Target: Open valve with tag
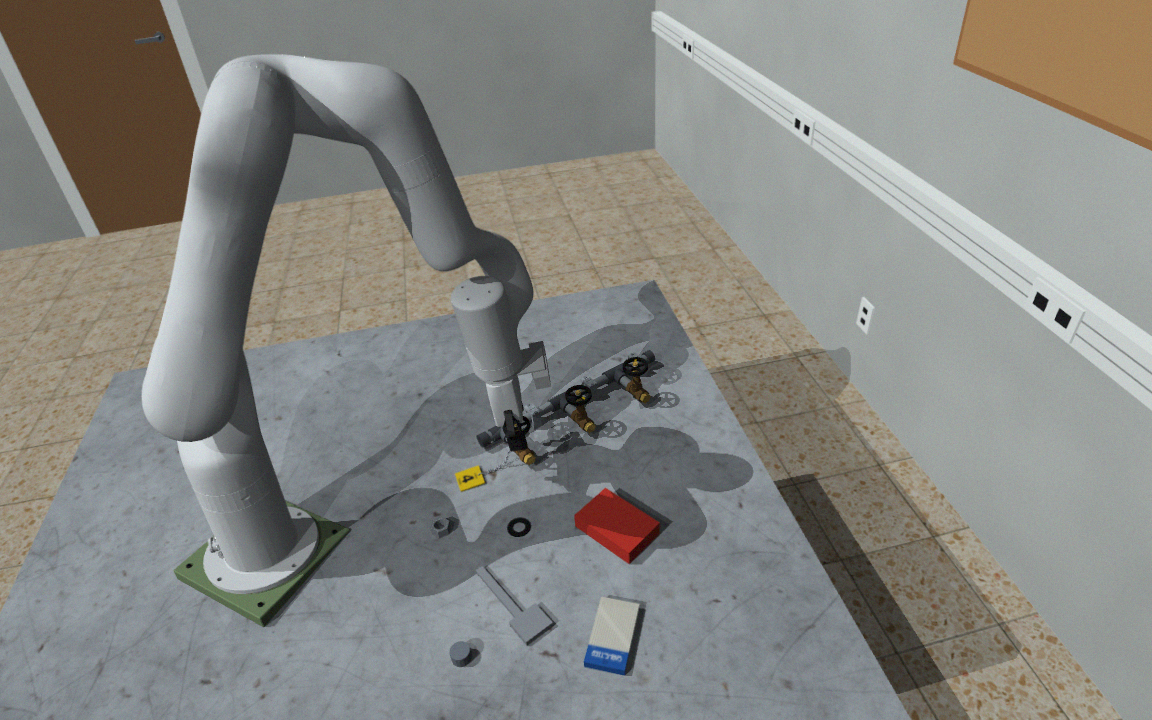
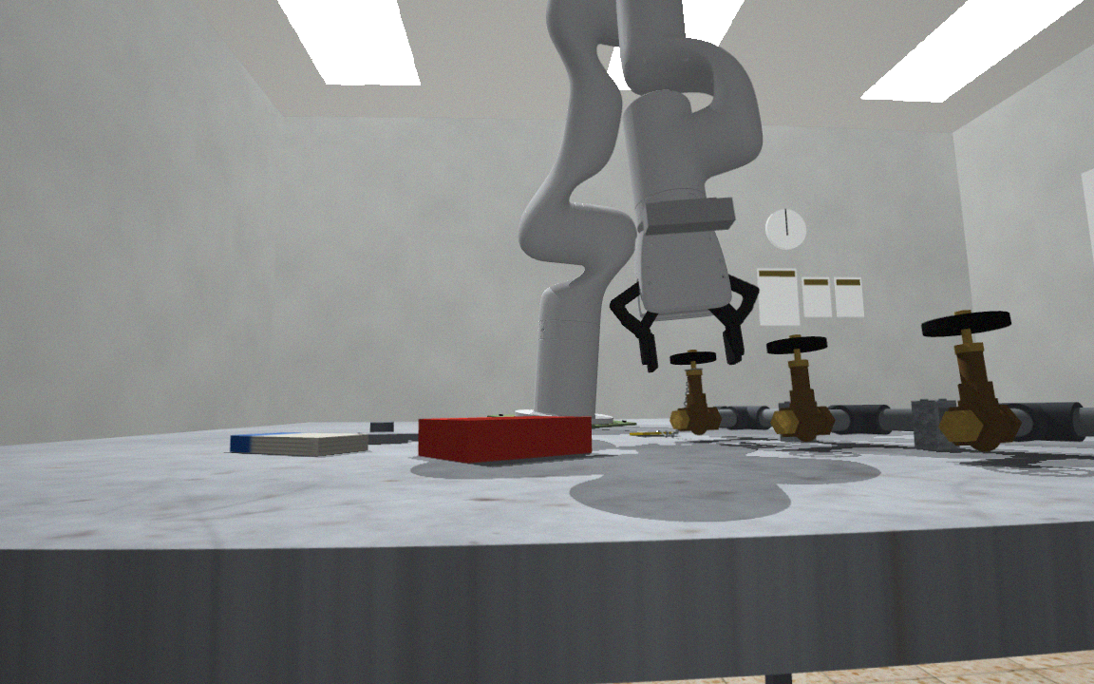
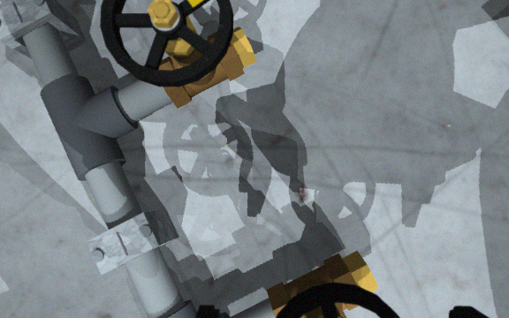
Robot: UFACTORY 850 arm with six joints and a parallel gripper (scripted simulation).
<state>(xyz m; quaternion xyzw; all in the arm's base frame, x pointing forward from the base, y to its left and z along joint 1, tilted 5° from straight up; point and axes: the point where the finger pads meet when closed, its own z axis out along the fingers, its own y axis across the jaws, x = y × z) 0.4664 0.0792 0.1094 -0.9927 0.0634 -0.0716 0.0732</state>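
Three brass valves with black handwheels stand on a grey pipe. The near valve (image 1: 525, 431) has a chain to a yellow tag (image 1: 469, 478) marked 4. My gripper (image 2: 690, 349) is open, its fingers on either side of this valve's handwheel (image 2: 692, 357) without closing on it. In the wrist view that handwheel (image 3: 338, 302) is at the bottom edge and the middle valve's handwheel (image 3: 166, 37) at the top. The middle valve (image 1: 578, 407) and the far valve (image 1: 635, 376) stand free.
A red block (image 1: 617, 522) lies in front of the valves. A black ring (image 1: 519, 521), a grey nut (image 1: 442, 525), a grey scraper (image 1: 515, 606), a grey cylinder (image 1: 464, 652) and a white and blue box (image 1: 612, 634) lie nearer the front edge.
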